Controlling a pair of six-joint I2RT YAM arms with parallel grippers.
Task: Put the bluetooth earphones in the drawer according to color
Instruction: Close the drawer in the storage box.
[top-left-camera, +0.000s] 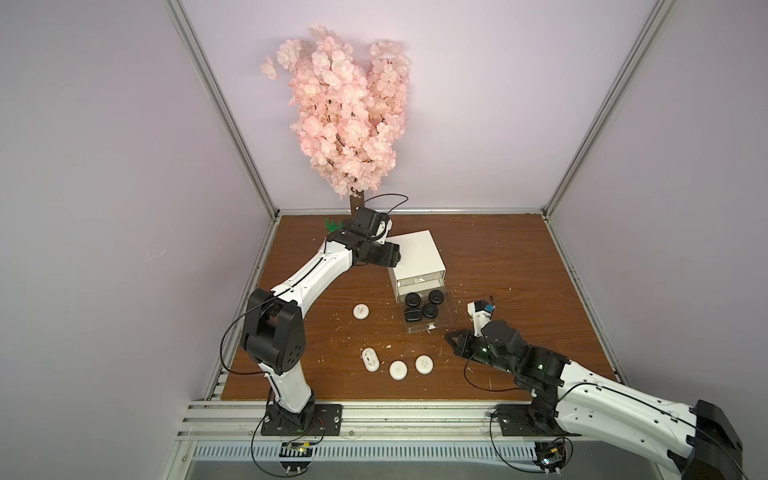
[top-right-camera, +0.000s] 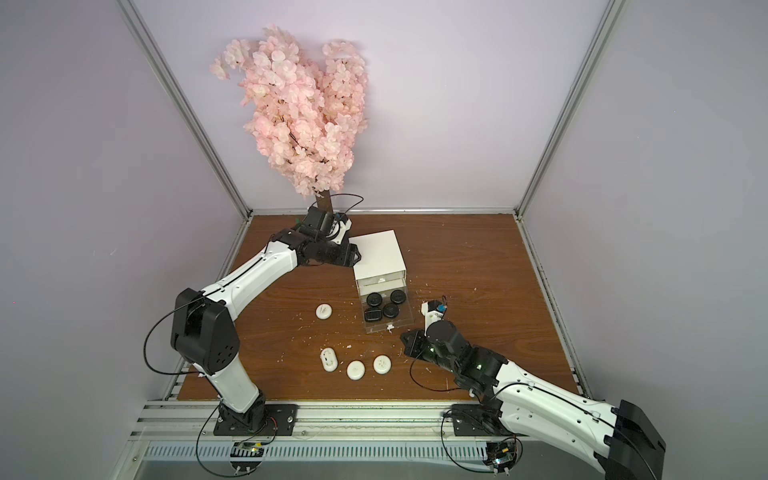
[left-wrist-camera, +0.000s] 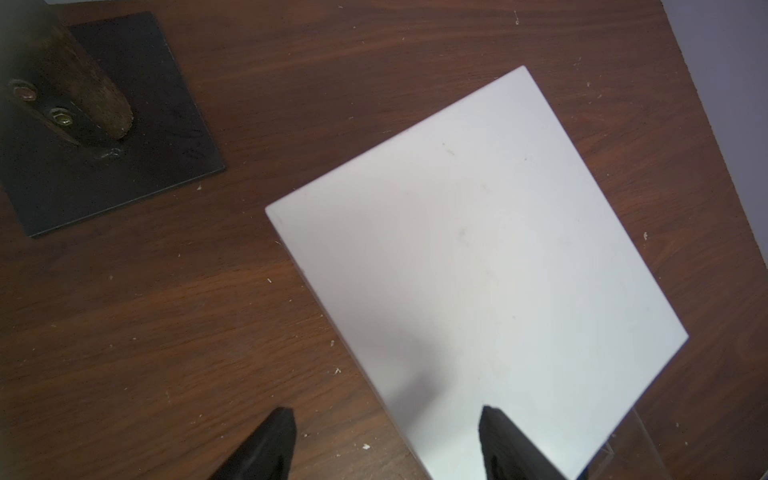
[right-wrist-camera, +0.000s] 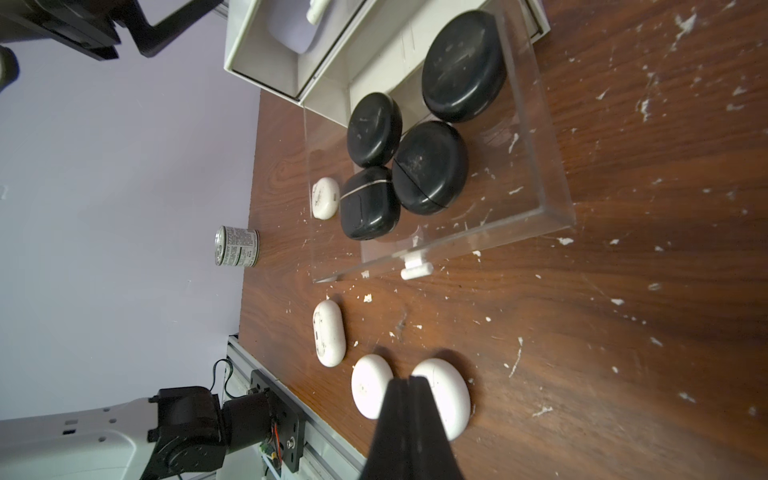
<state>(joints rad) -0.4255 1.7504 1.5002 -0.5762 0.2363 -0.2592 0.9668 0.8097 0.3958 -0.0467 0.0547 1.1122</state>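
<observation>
Now | left tool (left-wrist-camera: 386, 411) parted over cabinet (left-wrist-camera: 478, 249) | right tool (right-wrist-camera: 409, 380) closed, empty | black earphones (right-wrist-camera: 430, 166) in open drawer (right-wrist-camera: 498, 232)

Counting four black earphone cases (top-left-camera: 430, 310), four white earphone cases (top-left-camera: 361, 311), one tin can (right-wrist-camera: 237, 246), one white cabinet (top-left-camera: 415, 251) with one drawer (top-left-camera: 431, 328) standing open, one blossom tree (top-left-camera: 345, 112).
</observation>
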